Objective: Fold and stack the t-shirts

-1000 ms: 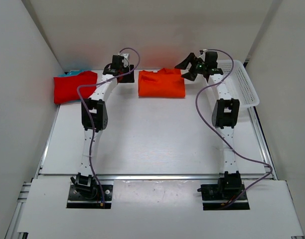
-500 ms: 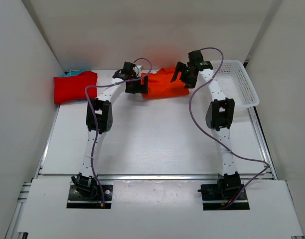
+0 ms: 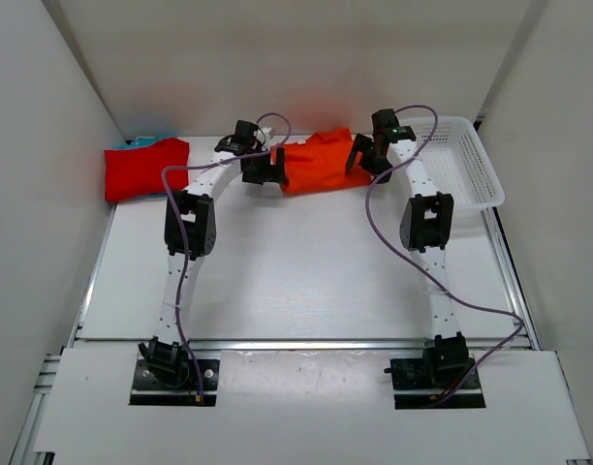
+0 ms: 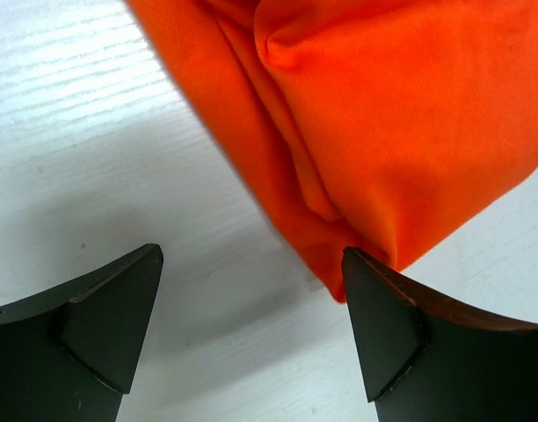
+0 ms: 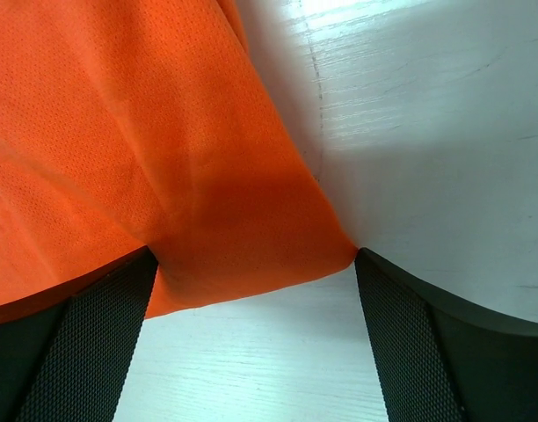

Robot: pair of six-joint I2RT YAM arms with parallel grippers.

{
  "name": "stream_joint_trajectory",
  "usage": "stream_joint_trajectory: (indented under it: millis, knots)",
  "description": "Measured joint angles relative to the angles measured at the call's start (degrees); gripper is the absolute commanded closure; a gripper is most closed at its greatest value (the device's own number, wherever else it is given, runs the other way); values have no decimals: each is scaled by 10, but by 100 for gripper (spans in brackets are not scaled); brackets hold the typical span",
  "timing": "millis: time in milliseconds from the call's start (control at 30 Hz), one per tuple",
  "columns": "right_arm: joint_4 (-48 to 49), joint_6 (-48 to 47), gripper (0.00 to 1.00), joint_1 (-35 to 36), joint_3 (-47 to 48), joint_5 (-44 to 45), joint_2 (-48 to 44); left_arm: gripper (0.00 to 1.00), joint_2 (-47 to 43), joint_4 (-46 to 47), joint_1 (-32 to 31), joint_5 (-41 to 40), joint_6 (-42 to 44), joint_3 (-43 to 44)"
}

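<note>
The folded orange t-shirt (image 3: pixel 319 165) lies at the back middle of the table, slightly rumpled. My left gripper (image 3: pixel 268 170) is at its left edge and open; in the left wrist view the orange t-shirt's (image 4: pixel 383 114) corner touches the right finger (image 4: pixel 388 330), with bare table between the jaws of the left gripper (image 4: pixel 251 330). My right gripper (image 3: pixel 361 156) is open at the shirt's right edge, and a corner of the orange t-shirt (image 5: pixel 243 255) reaches between the fingers of the right gripper (image 5: pixel 251 343). The folded red t-shirt (image 3: pixel 144 170) lies at the back left on a teal-blue t-shirt (image 3: pixel 141 142), of which only an edge shows.
A white mesh basket (image 3: pixel 468 160) stands at the back right, just beyond the right arm. White walls close the table at the back and on both sides. The arms' bases sit at the near edge.
The left gripper came in from beside the orange t-shirt to its left edge, the right one from its back right corner down to its right edge. The left jaws spread wider. The shirt has shifted and rumpled a little.
</note>
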Motion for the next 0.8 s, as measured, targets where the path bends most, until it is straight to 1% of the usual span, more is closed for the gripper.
stream_joint_trajectory:
  millis: [67,133,200,267,400,467,500,533,567,600,633,667,700,733,767,800]
  knots:
    - [1,-1,9,-2,0,-6,1,6,-7,-3,1,9,-2,-9]
    - [1,-2,11,-3,3,-14,4,5,-14,-6,2,18,-3,-19]
    - [2,-5,15,-3,9,-21,8,6,-21,-7,3,26,-5,-24]
    - [5,-9,23,-2,11,-28,10,6,-26,-6,1,35,-7,-24]
    - [6,-16,36,2,12,-44,13,3,-32,-5,-6,45,-7,-24]
    - [6,-18,38,3,16,-50,17,4,-32,-5,-12,42,-6,-21]
    - [5,-19,39,5,17,-50,18,7,-32,-6,-16,38,-6,-18]
    - [5,-19,42,5,19,-52,18,13,-31,-7,-20,33,-5,-15]
    - [5,-20,48,6,19,-53,18,18,-31,-6,-24,24,-4,-12]
    - [5,-21,55,7,19,-55,18,28,-31,-5,-28,12,-2,-9]
    - [5,-24,61,7,19,-56,18,41,-31,-5,-31,3,-3,-9]
    - [3,-24,70,8,21,-59,19,49,-31,-6,-34,-6,-2,-9]
    - [2,-26,81,8,23,-61,19,62,-30,-7,-37,-13,0,-9]
    - [-1,-28,85,8,25,-64,19,75,-30,-9,-40,-18,0,-9]
    - [-5,-29,93,9,28,-65,19,81,-29,-10,-42,-23,2,-9]
    - [-11,-32,97,11,31,-66,19,96,-28,-10,-43,-26,5,-9]
